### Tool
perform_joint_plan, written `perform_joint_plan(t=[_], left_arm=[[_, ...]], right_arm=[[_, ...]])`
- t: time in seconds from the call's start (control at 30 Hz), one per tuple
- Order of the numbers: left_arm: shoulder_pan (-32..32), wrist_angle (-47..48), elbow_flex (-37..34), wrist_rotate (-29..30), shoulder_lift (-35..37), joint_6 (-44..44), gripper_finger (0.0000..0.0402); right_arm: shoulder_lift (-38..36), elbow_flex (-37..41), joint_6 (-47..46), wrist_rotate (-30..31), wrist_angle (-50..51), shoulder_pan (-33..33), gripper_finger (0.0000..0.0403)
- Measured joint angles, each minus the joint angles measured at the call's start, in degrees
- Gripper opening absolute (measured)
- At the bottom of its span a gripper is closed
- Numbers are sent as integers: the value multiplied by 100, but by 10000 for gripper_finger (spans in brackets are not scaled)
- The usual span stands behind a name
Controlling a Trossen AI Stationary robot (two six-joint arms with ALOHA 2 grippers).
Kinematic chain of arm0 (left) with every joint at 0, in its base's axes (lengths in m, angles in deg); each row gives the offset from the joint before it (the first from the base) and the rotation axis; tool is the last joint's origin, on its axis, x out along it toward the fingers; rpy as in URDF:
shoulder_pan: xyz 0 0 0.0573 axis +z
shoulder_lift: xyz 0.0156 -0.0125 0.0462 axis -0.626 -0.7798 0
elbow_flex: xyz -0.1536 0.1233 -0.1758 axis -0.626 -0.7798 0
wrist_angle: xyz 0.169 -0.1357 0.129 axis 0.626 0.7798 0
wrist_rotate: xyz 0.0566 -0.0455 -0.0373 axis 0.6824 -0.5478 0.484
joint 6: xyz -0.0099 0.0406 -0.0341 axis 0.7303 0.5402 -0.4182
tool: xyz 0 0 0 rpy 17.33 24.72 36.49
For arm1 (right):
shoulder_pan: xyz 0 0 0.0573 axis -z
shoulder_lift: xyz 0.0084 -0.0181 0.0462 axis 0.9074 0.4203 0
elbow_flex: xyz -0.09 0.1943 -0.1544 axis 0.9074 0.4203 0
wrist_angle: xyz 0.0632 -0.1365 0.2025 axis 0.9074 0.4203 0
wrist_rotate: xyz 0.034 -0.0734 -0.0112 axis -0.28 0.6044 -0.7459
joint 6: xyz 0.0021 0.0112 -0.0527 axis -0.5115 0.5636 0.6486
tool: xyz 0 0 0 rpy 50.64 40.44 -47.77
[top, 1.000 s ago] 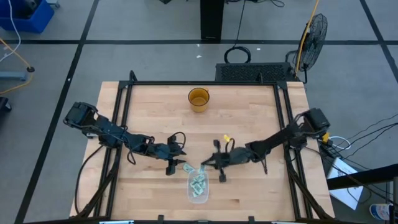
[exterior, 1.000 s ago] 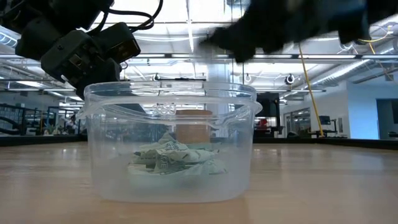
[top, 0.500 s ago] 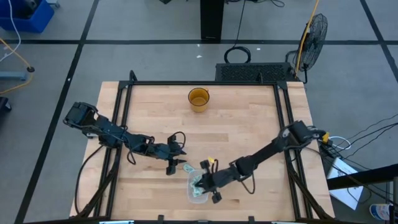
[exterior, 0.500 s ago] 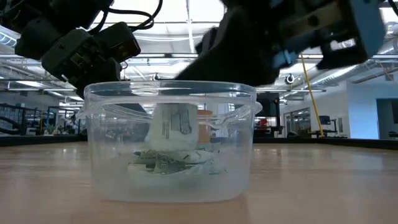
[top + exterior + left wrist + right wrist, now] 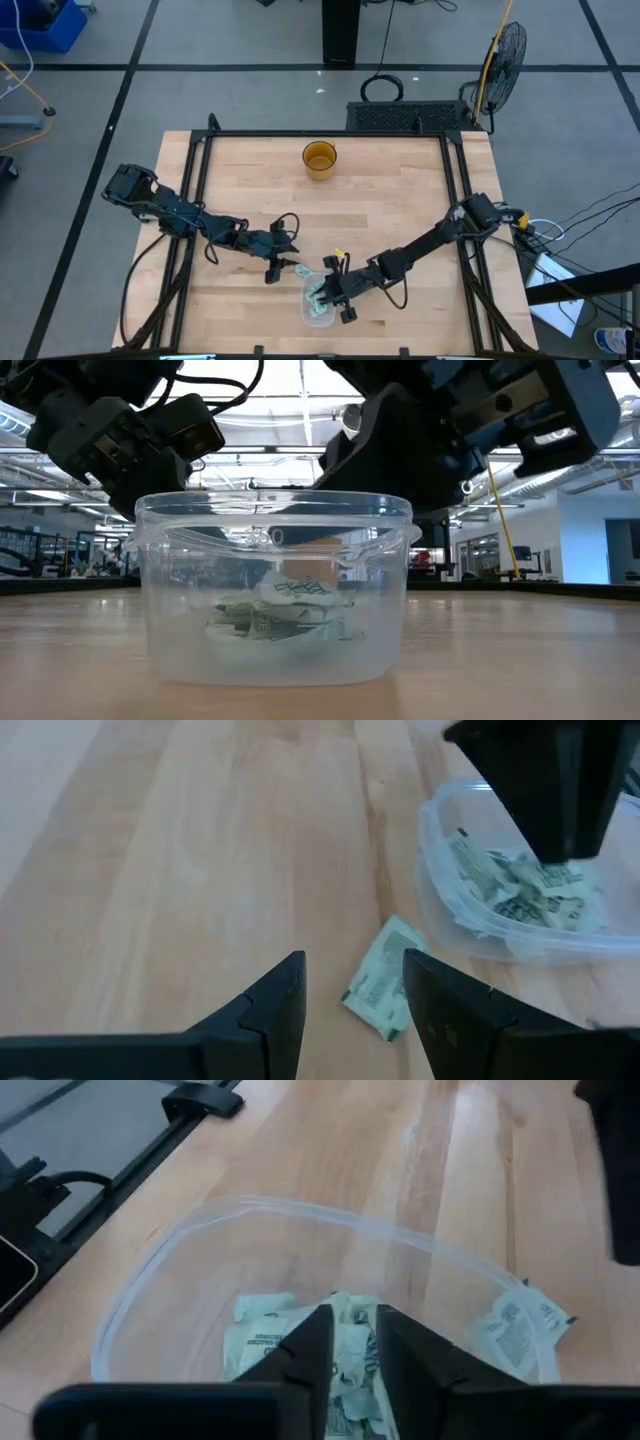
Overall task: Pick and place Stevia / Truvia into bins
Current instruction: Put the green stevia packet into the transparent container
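The clear bin [image 5: 318,302] stands near the table's near edge, with several pale green sachets [image 5: 265,1335] piled on its floor [image 5: 285,610]. My right gripper [image 5: 352,1335] hovers just above the bin's opening [image 5: 329,290], fingers slightly apart and empty. One loose sachet [image 5: 378,988] lies flat on the wood just outside the bin's left wall [image 5: 301,270]. My left gripper [image 5: 352,965] is open and low over the table left of that sachet [image 5: 282,268], with a finger on each side of it and short of it.
A round amber cup [image 5: 320,160] stands near the table's far edge, well away from both arms. Black frame rails [image 5: 190,200] run along the left and right sides. Bare wood [image 5: 400,210] lies between the cup and the bin.
My right gripper swung from right of the bin toward the near-left, stopping over the bin with a sachet hanging from it. That sachet has since dropped and now lies on top of the pile inside. The left arm kept still.
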Motion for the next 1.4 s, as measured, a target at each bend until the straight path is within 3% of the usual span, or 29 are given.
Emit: perform_joint_plan(t=[0.23,0.73,0.87,1.07,1.23,1.4], left_arm=[[-83,24,-10,48,-255,24,175],[-42,-1014,19,202,-1347,-133,173],[-62,-981,24,243,-1402,-85,134],[-63,-969,28,152,-1408,75,14],[-115,-917,9,-6,-1167,66,4],[-244,-25,3,212,-53,-283,3]], right_arm=[[-319,1,362,7,-16,10,112],[-709,16,533,19,159,30,111],[-709,16,533,23,307,37,110],[-709,16,535,23,385,35,110],[-709,16,533,23,499,35,111],[-749,19,348,7,873,32,109]])
